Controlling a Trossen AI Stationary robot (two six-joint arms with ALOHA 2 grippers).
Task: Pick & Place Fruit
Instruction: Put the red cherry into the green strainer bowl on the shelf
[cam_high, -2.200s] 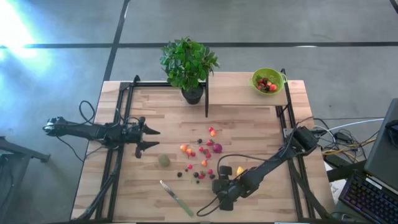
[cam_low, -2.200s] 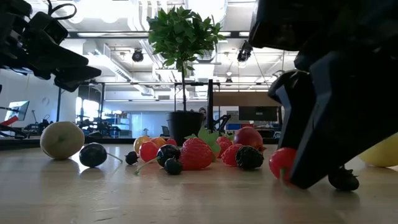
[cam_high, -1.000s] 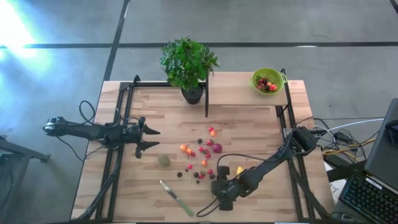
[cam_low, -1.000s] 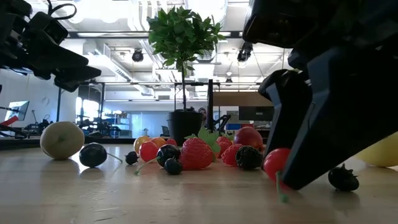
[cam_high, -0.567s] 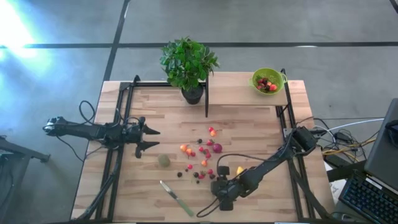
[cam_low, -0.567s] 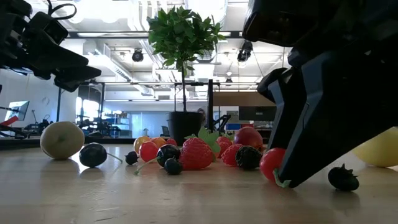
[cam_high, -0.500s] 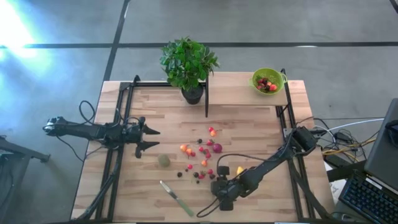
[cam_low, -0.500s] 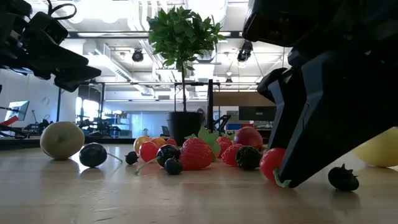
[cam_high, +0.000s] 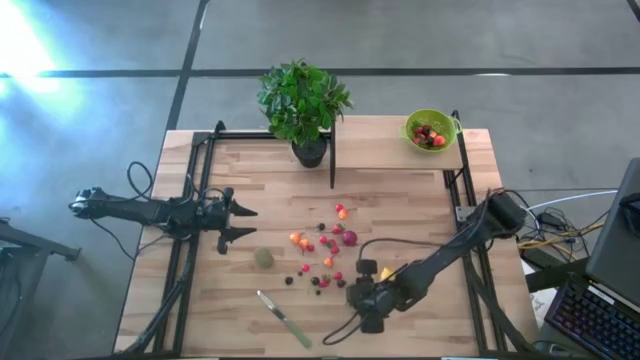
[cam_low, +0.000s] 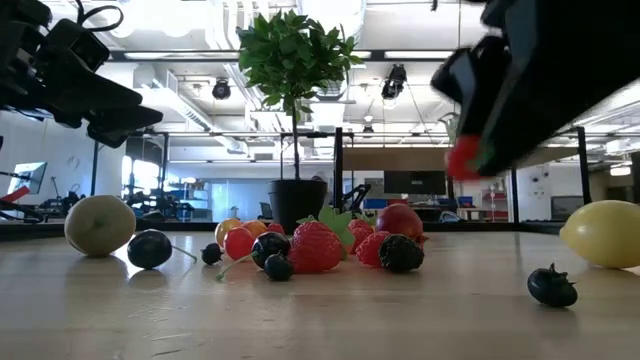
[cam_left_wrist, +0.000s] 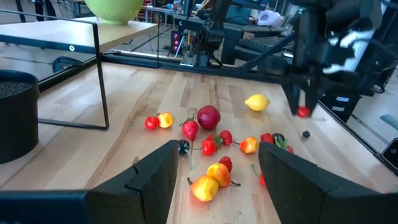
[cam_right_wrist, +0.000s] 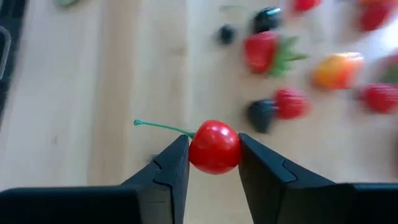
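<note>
Now the right gripper (cam_right_wrist: 213, 155) is up off the worktop w/ a red cherry (cam_right_wrist: 214, 147) pinched between its fingertips, green stem sticking out sideways. A sec ago it was pressed down on the wood at the near edge, jaws closing round that cherry; in the low view the cherry (cam_low: 462, 158) now hangs well above the surface, so the pick has worked.

Left gripper (cam_high: 243, 222) waits, jaws apart & holding nothing, over the left edge, same spot as before.

Rest of the fruit is unmoved mid-worktop: lemon (cam_low: 602, 234), dull-green ball (cam_low: 100, 224), strawberry (cam_low: 315, 246), dark berries.

Next step, as I judge it: carry to the lime-green bowl (cam_high: 431, 130) at the far right corner, which already holds a few fruits.
</note>
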